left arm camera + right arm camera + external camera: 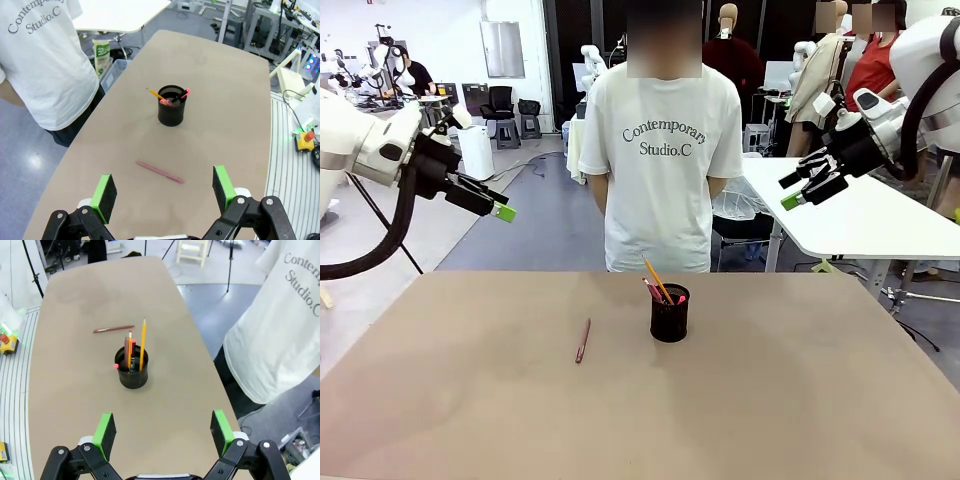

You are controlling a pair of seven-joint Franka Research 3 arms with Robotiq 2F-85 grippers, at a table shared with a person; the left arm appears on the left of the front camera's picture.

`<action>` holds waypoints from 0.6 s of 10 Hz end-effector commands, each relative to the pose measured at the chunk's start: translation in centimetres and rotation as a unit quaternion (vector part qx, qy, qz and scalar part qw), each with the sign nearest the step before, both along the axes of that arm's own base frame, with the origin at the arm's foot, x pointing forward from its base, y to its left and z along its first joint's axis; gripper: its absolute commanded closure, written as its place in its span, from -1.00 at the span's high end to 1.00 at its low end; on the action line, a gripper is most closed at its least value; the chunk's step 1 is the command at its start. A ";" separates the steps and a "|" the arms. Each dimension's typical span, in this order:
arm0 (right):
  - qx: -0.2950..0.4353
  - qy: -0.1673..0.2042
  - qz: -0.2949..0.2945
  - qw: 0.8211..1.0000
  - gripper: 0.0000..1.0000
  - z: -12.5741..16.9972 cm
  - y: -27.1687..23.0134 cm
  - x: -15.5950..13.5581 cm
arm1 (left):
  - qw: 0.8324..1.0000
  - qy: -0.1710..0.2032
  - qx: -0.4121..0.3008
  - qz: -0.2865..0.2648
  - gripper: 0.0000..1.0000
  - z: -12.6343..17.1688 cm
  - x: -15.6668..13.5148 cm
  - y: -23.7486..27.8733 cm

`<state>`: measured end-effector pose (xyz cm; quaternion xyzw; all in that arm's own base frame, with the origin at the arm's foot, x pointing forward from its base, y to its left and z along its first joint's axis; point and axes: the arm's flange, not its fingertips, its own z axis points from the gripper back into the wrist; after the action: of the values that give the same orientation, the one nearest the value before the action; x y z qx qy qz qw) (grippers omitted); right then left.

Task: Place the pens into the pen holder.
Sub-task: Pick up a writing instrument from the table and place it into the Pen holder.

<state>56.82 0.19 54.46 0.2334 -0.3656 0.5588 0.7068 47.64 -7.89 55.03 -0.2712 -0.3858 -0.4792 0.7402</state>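
1. Table (440, 420): tan top, bare along the near edge.
2. Reddish-brown pen (582, 340): lies flat on the table to the left of the pen holder, apart from it, one end pointing roughly toward the person. It looks like the last pen left out. From the left wrist view it lies (160, 171) crosswise between that gripper's own fingers.
3. Pen holder (670, 313): black mesh cup, upright near the table's middle. The yellow-orange pencil (655, 278) leans out of it toward the left; a black pen with red ends (131, 352) stands in it too.
4. Step in hand, by my judgement: fetch the lying pen. The left arm is the nearer one. Best to come straight down over the pen's middle, fingers across its length, then tip it upright before lowering so it doesn't snag the mesh rim or the pencil.
5. Left gripper (490, 202): raised above the table's left side, fingers spread wide, holding and touching nothing.
6. Right gripper (808, 187): raised at the right, fingers likewise wide apart and empty.
7. Person (665, 150): stands at the far edge, arms behind the back.
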 end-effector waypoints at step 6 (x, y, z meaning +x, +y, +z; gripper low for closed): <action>0.001 -0.002 0.004 1.000 1.00 0.2 0.1 0.3 | 1.000 0.000 0.000 0.002 1.00 0.1 -0.2 0.2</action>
<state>56.82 0.20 54.47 0.2335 -0.3656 0.5588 0.7068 47.64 -7.89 55.03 -0.2712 -0.3858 -0.4792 0.7402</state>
